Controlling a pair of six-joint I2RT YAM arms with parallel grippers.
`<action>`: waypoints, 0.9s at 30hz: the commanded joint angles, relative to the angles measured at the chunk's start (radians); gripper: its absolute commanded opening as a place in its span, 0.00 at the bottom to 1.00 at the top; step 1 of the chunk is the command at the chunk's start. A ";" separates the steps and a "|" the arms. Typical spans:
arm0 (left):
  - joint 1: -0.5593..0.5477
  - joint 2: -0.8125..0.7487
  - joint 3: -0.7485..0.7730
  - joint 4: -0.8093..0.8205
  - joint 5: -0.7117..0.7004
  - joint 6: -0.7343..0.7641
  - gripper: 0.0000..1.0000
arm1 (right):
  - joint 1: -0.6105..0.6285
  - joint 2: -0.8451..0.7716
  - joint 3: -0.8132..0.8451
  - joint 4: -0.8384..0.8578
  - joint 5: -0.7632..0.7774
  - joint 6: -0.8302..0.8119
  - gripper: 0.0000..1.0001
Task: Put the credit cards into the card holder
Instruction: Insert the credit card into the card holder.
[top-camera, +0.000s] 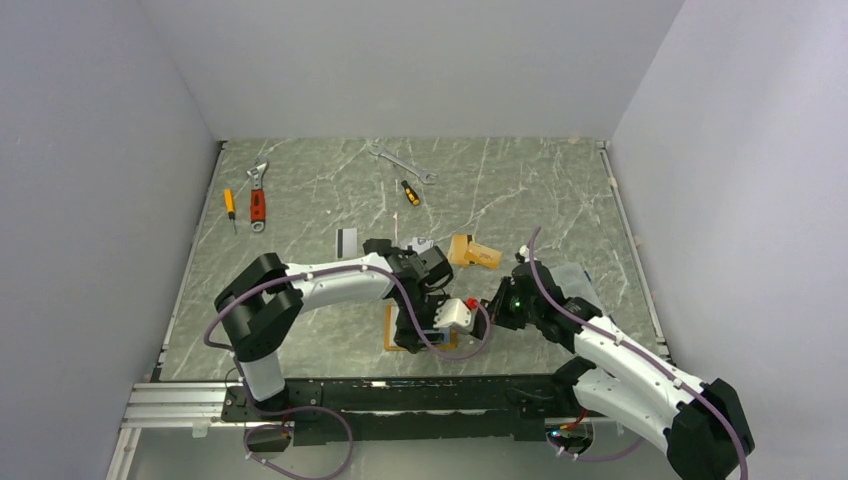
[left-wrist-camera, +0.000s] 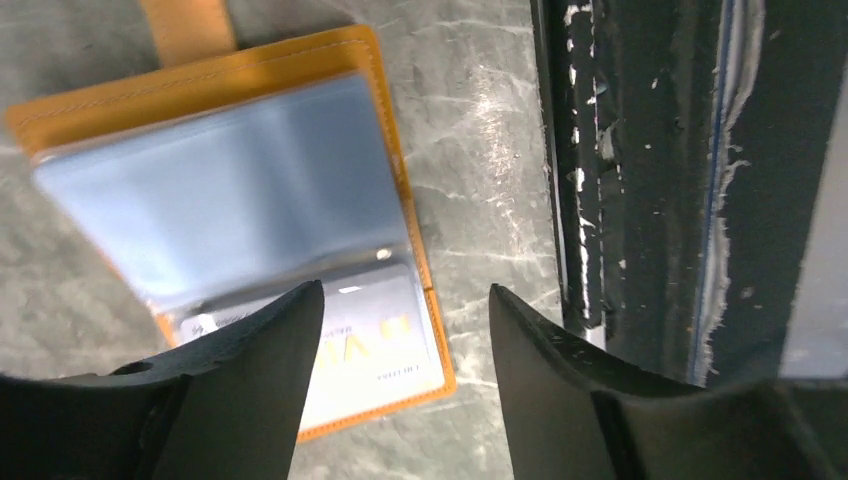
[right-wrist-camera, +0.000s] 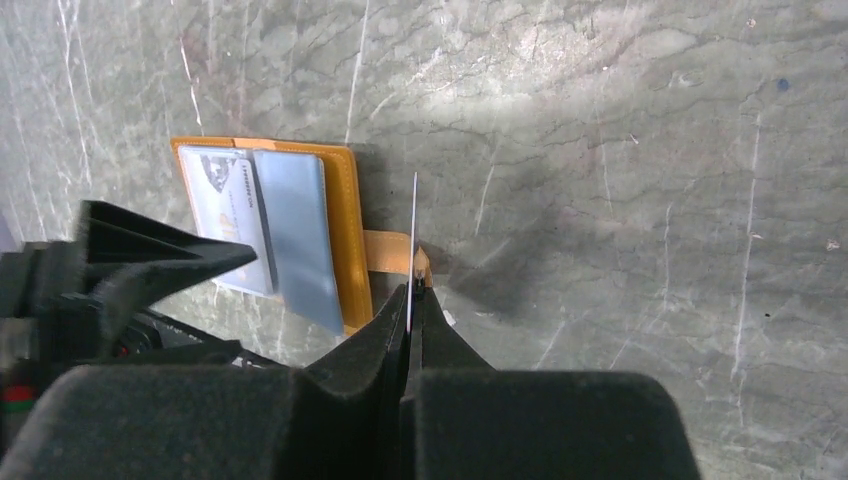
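Observation:
The orange card holder (left-wrist-camera: 385, 140) lies open near the table's front edge, its clear pockets up and its snap tab (right-wrist-camera: 385, 250) pointing right; its edge shows in the top view (top-camera: 392, 338). One silver-grey credit card (left-wrist-camera: 375, 345) sits in a pocket. My left gripper (left-wrist-camera: 400, 310) is open and empty, hovering just above the holder's near corner (top-camera: 425, 322). My right gripper (right-wrist-camera: 412, 295) is shut on a thin credit card (right-wrist-camera: 413, 225), seen edge-on and upright, just right of the snap tab (top-camera: 497, 305). Another silver-grey card with a black stripe (top-camera: 347, 240) lies behind the left arm.
An orange-tan object (top-camera: 473, 252) and a pale card (top-camera: 422, 243) lie behind the grippers. A spanner (top-camera: 402, 160), a screwdriver (top-camera: 410, 192), a red adjustable wrench (top-camera: 258, 195) and a small screwdriver (top-camera: 230, 205) lie at the back. A black rail (left-wrist-camera: 640, 180) borders the front edge.

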 joint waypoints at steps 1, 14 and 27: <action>0.073 -0.052 0.106 -0.110 0.084 -0.016 0.94 | 0.004 0.019 0.048 0.001 -0.010 0.006 0.00; 0.452 -0.265 0.134 -0.140 0.111 -0.213 1.00 | -0.009 0.037 0.070 0.082 -0.053 0.002 0.00; 0.326 -0.247 -0.103 0.116 -0.175 -0.369 0.99 | -0.014 0.028 0.096 0.094 -0.085 -0.036 0.00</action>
